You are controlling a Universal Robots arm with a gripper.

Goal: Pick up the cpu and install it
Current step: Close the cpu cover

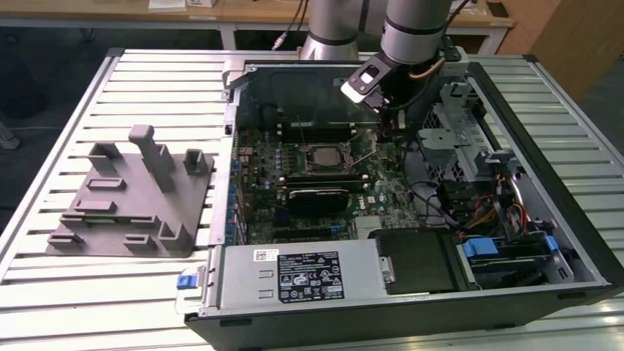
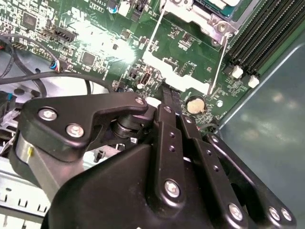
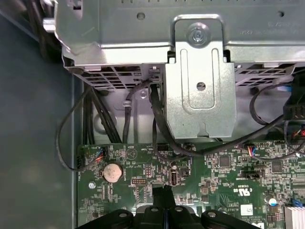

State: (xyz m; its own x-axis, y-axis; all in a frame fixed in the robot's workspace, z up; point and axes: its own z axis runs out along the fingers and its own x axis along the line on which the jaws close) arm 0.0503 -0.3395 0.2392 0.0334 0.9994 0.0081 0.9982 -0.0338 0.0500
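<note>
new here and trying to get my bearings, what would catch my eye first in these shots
The open computer case in the middle of the slatted table stands out first. The robot arm reaches down into it from the far side. Its gripper, fingers closed together, sits low over the green motherboard, near a round coin battery. A grey moulded fixture lies on the exterior view's left.
</note>
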